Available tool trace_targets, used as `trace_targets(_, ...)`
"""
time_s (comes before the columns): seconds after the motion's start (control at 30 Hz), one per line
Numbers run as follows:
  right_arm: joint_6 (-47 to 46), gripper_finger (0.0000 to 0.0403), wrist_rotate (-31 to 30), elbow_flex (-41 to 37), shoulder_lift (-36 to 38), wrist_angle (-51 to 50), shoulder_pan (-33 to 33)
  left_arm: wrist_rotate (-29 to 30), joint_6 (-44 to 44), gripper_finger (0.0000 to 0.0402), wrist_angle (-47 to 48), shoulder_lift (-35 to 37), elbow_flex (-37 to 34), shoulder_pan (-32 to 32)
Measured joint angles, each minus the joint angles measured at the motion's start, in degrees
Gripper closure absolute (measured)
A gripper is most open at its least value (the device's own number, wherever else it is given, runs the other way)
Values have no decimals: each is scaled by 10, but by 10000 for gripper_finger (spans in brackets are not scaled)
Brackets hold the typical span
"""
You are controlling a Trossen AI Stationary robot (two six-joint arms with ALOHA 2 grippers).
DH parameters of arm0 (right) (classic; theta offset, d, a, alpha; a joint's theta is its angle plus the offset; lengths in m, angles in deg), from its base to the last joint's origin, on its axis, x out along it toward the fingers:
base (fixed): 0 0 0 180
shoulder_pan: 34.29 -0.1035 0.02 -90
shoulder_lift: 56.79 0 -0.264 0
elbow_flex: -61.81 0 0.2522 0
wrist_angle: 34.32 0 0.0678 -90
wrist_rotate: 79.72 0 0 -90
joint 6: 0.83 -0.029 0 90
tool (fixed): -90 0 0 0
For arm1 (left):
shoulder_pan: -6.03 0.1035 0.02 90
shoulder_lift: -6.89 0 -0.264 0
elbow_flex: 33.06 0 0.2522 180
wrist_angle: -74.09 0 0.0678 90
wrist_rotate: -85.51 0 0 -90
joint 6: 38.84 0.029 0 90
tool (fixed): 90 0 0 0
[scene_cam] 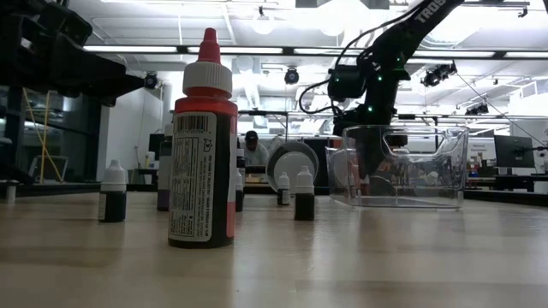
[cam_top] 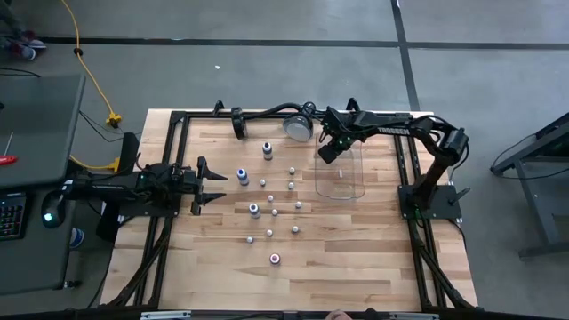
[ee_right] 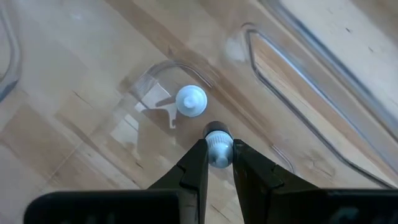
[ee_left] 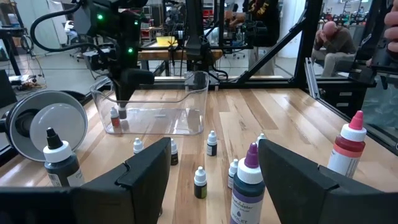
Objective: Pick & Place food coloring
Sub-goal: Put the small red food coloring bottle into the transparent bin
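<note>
Several small food coloring bottles (cam_top: 268, 149) with white caps stand upright on their bases on the wooden table, one large red one (scene_cam: 203, 145) close to the low camera. A clear plastic tray (cam_top: 342, 173) sits at the far right. My right gripper (cam_top: 329, 151) reaches down into the tray's far left corner, shut on one small bottle (ee_right: 218, 149). Beside it another bottle (ee_right: 191, 101) stands on the tray floor. My left gripper (cam_top: 213, 184) waits open at the table's left side, pointing level across the table. My right gripper pinches the small bottle by its white cap (ee_right: 218, 142) between its two fingers (ee_right: 198, 163), coming from above and pointing steeply down. The bottle hangs upright below the fingers inside the tray (ee_left: 122, 114). Whether its base touches the tray floor I cannot tell.
A round silver lamp head (cam_top: 298, 126) on a black gooseneck lies at the far edge, just left of the tray. Black frame rails (cam_top: 178, 133) border the table. Bare wood shows at the near right (cam_top: 356, 249). A person (ee_left: 336, 37) sits in the room beyond.
</note>
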Motion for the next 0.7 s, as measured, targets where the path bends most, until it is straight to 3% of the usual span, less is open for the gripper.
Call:
trace_targets(0.23, 0, 339, 0, 0, 0, 2, 0, 0, 0, 163, 0, 0, 0, 0)
trace_targets(0.7, 0, 281, 0, 0, 0, 7, 0, 0, 0, 163, 0, 0, 0, 0)
